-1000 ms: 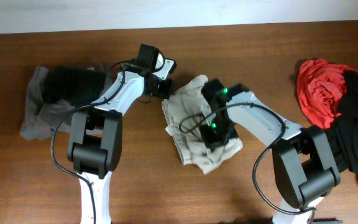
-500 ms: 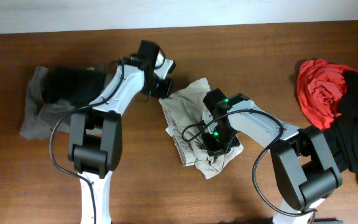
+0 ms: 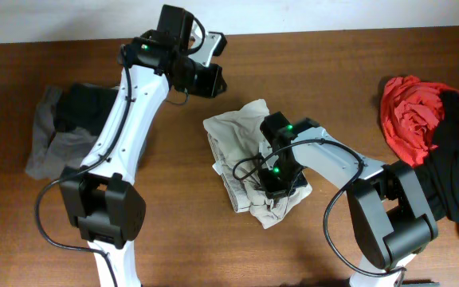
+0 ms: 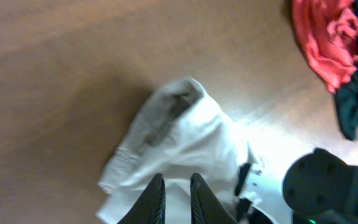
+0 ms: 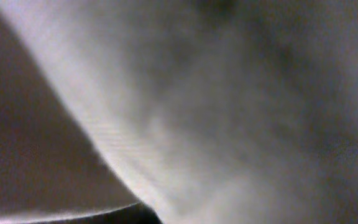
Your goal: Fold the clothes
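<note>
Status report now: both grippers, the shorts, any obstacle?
Left gripper nearly shut, empty, raised above the table. Right gripper down on beige shorts, state hidden. Shorts bunched, unfolded. No obstacle near.

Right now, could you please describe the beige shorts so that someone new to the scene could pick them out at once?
Look at the middle of the brown wooden table, under the right arm's gripper. The crumpled garment there is the beige shorts. It is the only pale piece: the pile at the far right edge is red and black, the one at the left grey and black.
</note>
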Controlling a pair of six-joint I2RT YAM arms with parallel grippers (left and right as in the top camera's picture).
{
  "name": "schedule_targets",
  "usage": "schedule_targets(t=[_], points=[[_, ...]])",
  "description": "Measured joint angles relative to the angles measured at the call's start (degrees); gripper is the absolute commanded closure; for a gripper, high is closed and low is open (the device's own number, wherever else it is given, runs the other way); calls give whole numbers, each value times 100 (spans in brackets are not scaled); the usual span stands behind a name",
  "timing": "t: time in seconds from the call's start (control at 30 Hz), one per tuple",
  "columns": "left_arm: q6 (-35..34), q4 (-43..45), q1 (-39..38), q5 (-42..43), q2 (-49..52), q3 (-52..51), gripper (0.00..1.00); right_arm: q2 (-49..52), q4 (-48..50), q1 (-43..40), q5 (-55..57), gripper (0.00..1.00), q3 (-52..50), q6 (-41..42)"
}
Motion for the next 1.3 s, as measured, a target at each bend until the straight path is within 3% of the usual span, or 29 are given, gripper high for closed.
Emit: schedule_targets(t=[0.23, 0.5, 1.07, 1.3], points=[[-42, 278, -155, 264, 337, -647, 85, 0, -4, 0, 0, 96, 31, 11], [-199, 1338, -411, 304, 1047, -1486, 86, 0, 39, 0, -4, 96, 33, 229], [-704, 1657, -192, 470, 1458, -1261, 86, -22, -111, 0, 0, 96, 179, 251], [-706, 1526, -129, 354, 1478, -1178, 86, -984, -601, 0, 177, 96, 905, 190]])
